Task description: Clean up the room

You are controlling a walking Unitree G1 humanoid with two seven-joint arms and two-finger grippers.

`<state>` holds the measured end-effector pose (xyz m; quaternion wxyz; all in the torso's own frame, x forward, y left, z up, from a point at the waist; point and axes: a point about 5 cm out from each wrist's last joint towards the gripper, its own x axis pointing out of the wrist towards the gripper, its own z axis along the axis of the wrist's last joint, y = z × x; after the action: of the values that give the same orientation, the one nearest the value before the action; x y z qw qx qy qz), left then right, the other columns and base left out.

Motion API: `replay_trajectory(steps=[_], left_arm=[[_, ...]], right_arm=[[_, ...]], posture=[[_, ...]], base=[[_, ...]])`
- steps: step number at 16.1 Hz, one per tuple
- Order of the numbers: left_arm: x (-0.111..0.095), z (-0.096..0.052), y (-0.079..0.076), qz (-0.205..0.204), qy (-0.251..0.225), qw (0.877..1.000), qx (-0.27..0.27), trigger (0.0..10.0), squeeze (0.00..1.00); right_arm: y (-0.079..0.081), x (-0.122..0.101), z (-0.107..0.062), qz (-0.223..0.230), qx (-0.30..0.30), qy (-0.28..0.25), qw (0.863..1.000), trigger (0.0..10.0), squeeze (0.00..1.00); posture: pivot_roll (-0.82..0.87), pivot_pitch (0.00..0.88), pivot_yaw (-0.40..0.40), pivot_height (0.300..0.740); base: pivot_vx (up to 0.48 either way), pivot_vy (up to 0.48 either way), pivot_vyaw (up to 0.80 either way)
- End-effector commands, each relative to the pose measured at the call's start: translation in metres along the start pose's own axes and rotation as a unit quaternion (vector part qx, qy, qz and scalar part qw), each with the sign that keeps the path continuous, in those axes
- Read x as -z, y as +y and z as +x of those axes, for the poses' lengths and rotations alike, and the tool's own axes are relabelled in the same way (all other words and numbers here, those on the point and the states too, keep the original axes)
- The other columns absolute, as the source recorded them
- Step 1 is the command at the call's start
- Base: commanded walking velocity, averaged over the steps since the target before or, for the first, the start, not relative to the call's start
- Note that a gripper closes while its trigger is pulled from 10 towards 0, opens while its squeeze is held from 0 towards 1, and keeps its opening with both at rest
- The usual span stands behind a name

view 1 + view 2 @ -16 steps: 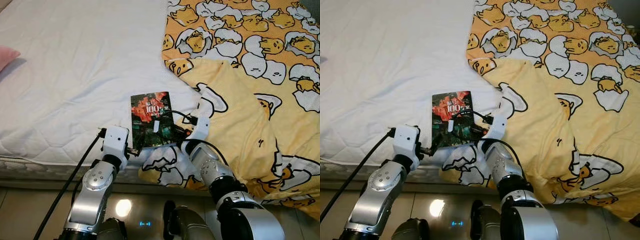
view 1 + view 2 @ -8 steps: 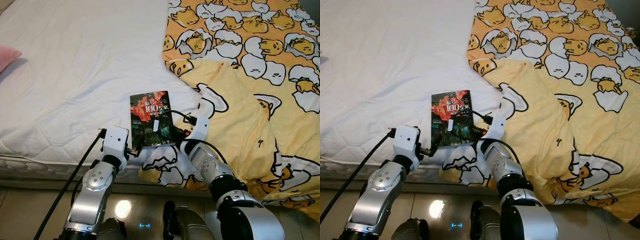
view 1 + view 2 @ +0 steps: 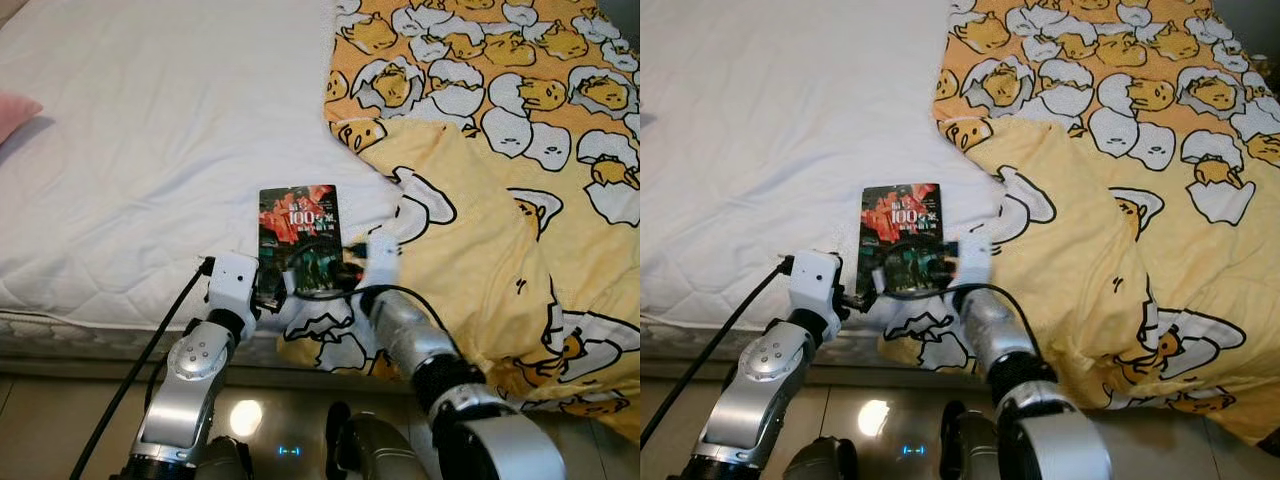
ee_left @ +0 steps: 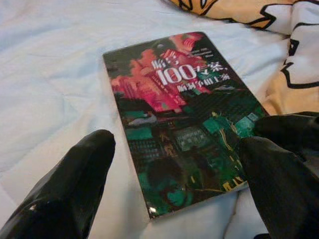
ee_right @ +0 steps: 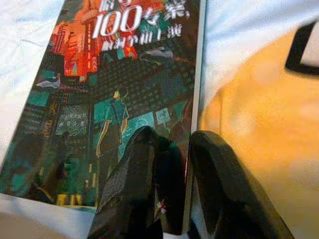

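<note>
A book [image 3: 299, 238] with a dark cover in red and green and white print lies flat on the white bed [image 3: 150, 130], close to the bed's near edge. Just to its right lies a yellow blanket [image 3: 480, 200] printed with egg-shaped cartoon figures; a fold of it hangs over the near edge just below the book.

The left gripper [image 4: 169, 199] is at the book's near left corner, its jaws spread wide. One black finger [image 4: 65, 194] hovers above the sheet beside the book's left edge, the other sits at the book's near right corner.

The right gripper [image 5: 172, 184] reaches in from the right, blurred in the head views. In the right wrist view its jaws straddle the book's right edge: one finger [image 5: 134, 194] lies on the cover, the other on the blanket side of the edge.

A pink pillow [image 3: 15, 110] shows at the far left of the bed. Pale tiled floor [image 3: 60, 430] lies below the mattress.
</note>
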<state>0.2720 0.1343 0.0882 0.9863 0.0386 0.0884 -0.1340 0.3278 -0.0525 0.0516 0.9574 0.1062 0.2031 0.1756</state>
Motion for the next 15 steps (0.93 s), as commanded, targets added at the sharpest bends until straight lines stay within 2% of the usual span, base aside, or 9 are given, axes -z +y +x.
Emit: replay_trajectory(steps=[1,5,6,7,10,11,13,14,15], left_arm=[[-0.002,0.003,-0.002,-0.021,0.002,1.0,0.004,10.0,0.0],[-0.003,0.021,0.012,-0.054,0.016,0.998,-0.012,10.0,0.0],[-0.005,0.027,0.022,-0.041,0.015,0.998,-0.036,10.0,0.68],[-0.006,0.028,0.028,-0.024,0.012,0.999,-0.047,10.0,1.0],[0.002,0.031,0.027,-0.012,0.025,0.998,-0.048,10.0,1.0],[0.017,0.035,0.031,-0.02,0.061,0.996,-0.063,10.0,1.0],[0.03,0.041,0.034,-0.08,0.085,0.99,-0.073,10.0,1.0],[0.031,0.044,0.033,-0.114,0.082,0.988,-0.069,10.0,0.92],[0.031,0.046,0.031,-0.117,0.08,0.988,-0.061,10.0,0.0]], right_arm=[[0.005,0.012,-0.004,-0.03,0.006,0.003,1.0,10.0,0.0],[-0.028,0.026,-0.026,-0.118,0.095,-0.038,0.988,10.0,0.0],[-0.036,0.024,-0.037,-0.137,0.119,-0.08,0.98,10.0,1.0],[-0.041,0.016,-0.054,-0.157,0.139,-0.132,0.969,10.0,1.0],[-0.043,0.014,-0.074,-0.18,0.157,-0.165,0.957,10.0,1.0],[-0.044,0.019,-0.089,-0.19,0.164,-0.172,0.953,10.0,1.0],[-0.046,0.027,-0.103,-0.197,0.171,-0.163,0.952,10.0,1.0],[-0.05,0.034,-0.116,-0.199,0.176,-0.146,0.953,10.0,1.0],[-0.051,0.036,-0.122,-0.199,0.177,-0.14,0.954,10.0,0.23]], posture=[[0.06,0.219,-0.089,0.736],[0.04,0.222,-0.099,0.736],[0.02,0.223,-0.1,0.736],[0.01,0.223,-0.1,0.736],[0.0,0.226,-0.101,0.736],[0.0,0.225,-0.103,0.736],[-0.02,0.211,-0.106,0.736],[-0.03,0.202,-0.109,0.736],[-0.03,0.202,-0.109,0.736]], base=[[0.0,0.0,0.0],[0.0,0.0,0.0],[0.0,0.0,0.0],[0.0,0.0,0.0],[0.0,0.0,0.0],[0.0,0.0,0.0],[0.0,0.0,0.0],[0.0,0.0,0.0],[0.0,0.0,0.0]])
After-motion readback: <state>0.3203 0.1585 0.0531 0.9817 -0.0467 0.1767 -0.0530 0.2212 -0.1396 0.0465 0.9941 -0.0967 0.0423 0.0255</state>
